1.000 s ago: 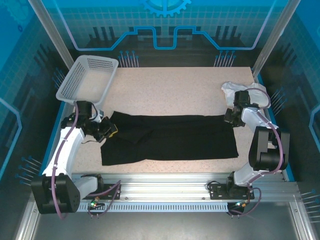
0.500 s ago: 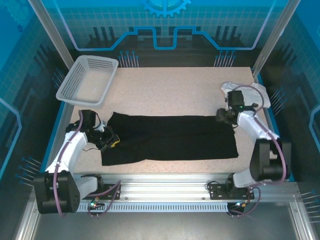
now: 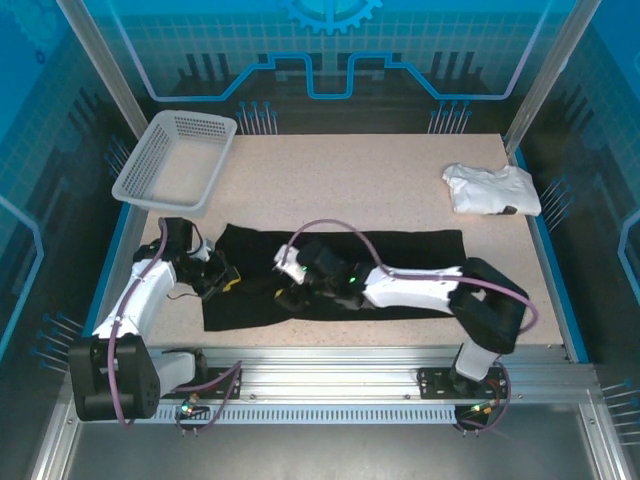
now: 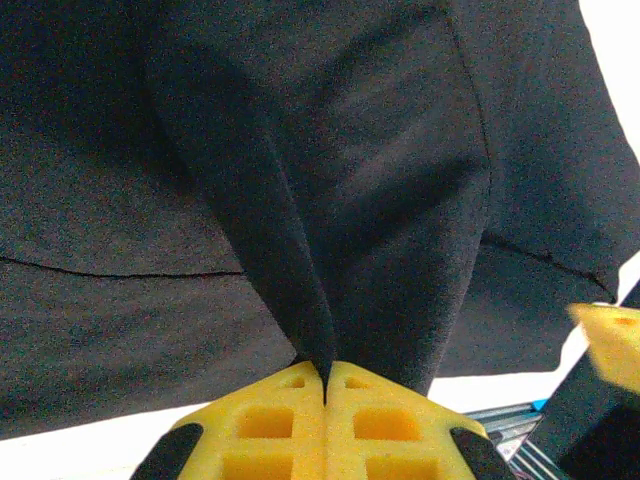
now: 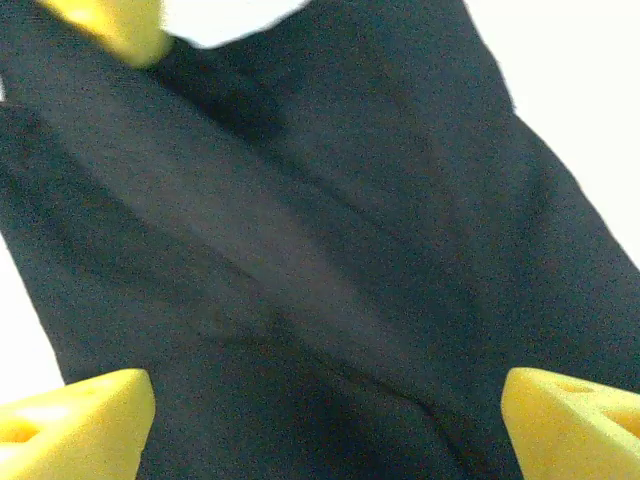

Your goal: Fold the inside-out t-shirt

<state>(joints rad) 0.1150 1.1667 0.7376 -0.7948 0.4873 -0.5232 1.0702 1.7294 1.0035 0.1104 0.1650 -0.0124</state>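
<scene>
The inside-out t-shirt [image 3: 425,250] lies spread as a long black band across the table's near half. My left gripper [image 3: 224,280] is at its left end, and the left wrist view has the yellow jaws [image 4: 325,378] shut on a raised fold of the black cloth [image 4: 350,150]. My right arm reaches leftward over the shirt, with its gripper [image 3: 287,288] above the left half, close to the left gripper. Seen from the right wrist, the gripper [image 5: 325,420] stands open, fingertips [image 5: 85,420] wide apart over the black cloth [image 5: 330,250], nothing between them.
A white folded garment [image 3: 490,188] lies at the back right of the table. A white mesh basket [image 3: 175,158] stands at the back left. The speckled tabletop [image 3: 340,180] behind the shirt is bare. The arms' rail [image 3: 330,375] runs along the near edge.
My right gripper opened, left the shirt's right end and swung left across the shirt to near the left gripper. The left gripper has kept its grip and barely moved.
</scene>
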